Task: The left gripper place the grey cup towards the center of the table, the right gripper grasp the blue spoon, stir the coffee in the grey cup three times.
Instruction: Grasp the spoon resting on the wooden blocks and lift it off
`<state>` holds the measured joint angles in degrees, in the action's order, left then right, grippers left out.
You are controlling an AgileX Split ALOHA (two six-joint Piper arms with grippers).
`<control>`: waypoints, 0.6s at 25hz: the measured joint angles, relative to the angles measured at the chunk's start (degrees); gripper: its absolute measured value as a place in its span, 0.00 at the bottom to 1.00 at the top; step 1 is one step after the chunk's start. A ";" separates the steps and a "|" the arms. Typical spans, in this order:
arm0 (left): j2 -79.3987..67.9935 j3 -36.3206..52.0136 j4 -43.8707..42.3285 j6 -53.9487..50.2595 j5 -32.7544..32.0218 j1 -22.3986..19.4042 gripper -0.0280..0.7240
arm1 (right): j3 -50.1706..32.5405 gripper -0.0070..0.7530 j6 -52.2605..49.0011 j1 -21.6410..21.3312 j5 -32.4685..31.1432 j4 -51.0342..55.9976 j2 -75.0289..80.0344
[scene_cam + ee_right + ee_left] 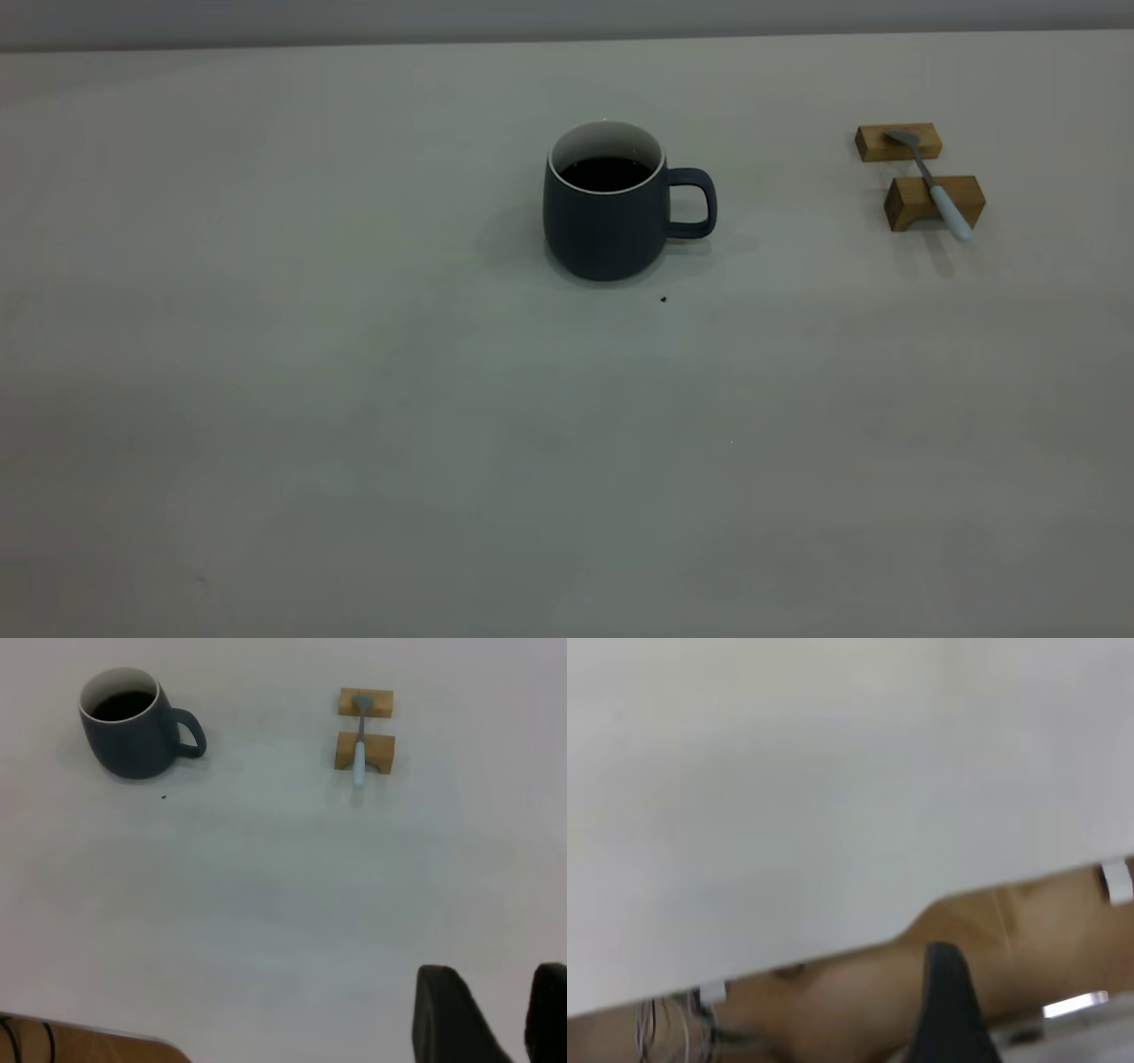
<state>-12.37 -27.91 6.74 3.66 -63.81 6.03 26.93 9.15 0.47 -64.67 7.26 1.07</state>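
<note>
Wide off-white table (354,443), filling nearly the whole exterior view. Near the middle, upright, the grey cup (604,221), loop handle turned toward the right side of the exterior view, white inside. Inside it, dark coffee (606,173), sitting well below the rim. Off to the right, well apart from the cup, two small wooden blocks (935,202), one behind the other. Laid across both, the blue spoon (930,182): metal bowl on the far block, pale handle jutting past the near one. Just in front of the cup, a tiny dark speck (664,299).

Right end effector (492,1014) high over the near table edge, two dark fingers parted, gripping nothing. Left end effector (948,1010) beyond the table edge, one dark finger showing; open.
</note>
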 joint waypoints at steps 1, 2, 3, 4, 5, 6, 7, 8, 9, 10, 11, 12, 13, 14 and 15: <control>1.54 0.00 0.00 0.00 -0.13 -0.66 0.82 | 0.00 0.35 0.00 0.00 0.00 0.00 0.00; 3.32 0.00 -0.06 0.00 -0.18 -1.71 0.82 | 0.00 0.35 0.00 0.00 0.00 0.00 0.00; 5.00 0.00 -0.06 0.00 -0.31 -2.93 0.82 | 0.00 0.35 0.00 0.00 0.00 0.00 0.00; 6.62 0.00 -0.10 0.00 -0.53 -4.00 0.82 | 0.00 0.35 0.00 0.00 0.00 0.00 0.00; 7.92 0.00 -0.18 0.00 -0.67 -5.21 0.82 | 0.00 0.35 0.00 0.00 0.00 0.00 0.00; 9.46 0.00 -0.18 0.00 -0.74 -6.14 0.82 | 0.00 0.35 0.00 0.00 0.00 0.00 0.00; 10.98 0.00 -0.24 0.00 -0.81 -6.72 0.82 | 0.00 0.35 0.00 0.00 0.00 0.00 0.00; 12.11 0.00 -0.24 0.00 -0.93 -6.91 0.82 | 0.00 0.35 0.00 0.00 0.00 0.00 0.00; 12.96 0.00 -0.24 0.00 -1.04 -7.06 0.82 | 0.00 0.35 0.00 0.00 0.00 0.00 0.00; 13.34 0.00 -0.24 0.00 -1.21 -7.07 0.82 | 0.00 0.35 0.00 0.00 0.00 0.00 0.00; 13.41 0.00 -0.24 0.00 -1.32 -7.07 0.82 | 0.00 0.35 0.00 0.00 0.00 0.00 0.00; 13.41 0.00 -0.24 0.00 -1.32 -7.07 0.82 | 0.00 0.35 0.00 0.00 0.00 0.00 0.00; 13.46 0.00 -0.24 0.00 -1.37 -7.07 0.82 | 0.00 0.35 0.00 0.00 0.00 0.00 0.00; 13.46 0.00 -0.24 0.00 -1.37 -7.07 0.82 | 0.00 0.35 0.00 0.00 0.00 0.00 0.00; 13.46 0.00 -0.24 0.00 -1.37 -7.07 0.82 | 0.00 0.35 0.00 0.00 0.00 0.00 0.00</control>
<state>1.08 -27.91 6.50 3.66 -65.17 -1.04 26.93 9.15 0.47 -64.67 7.26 1.07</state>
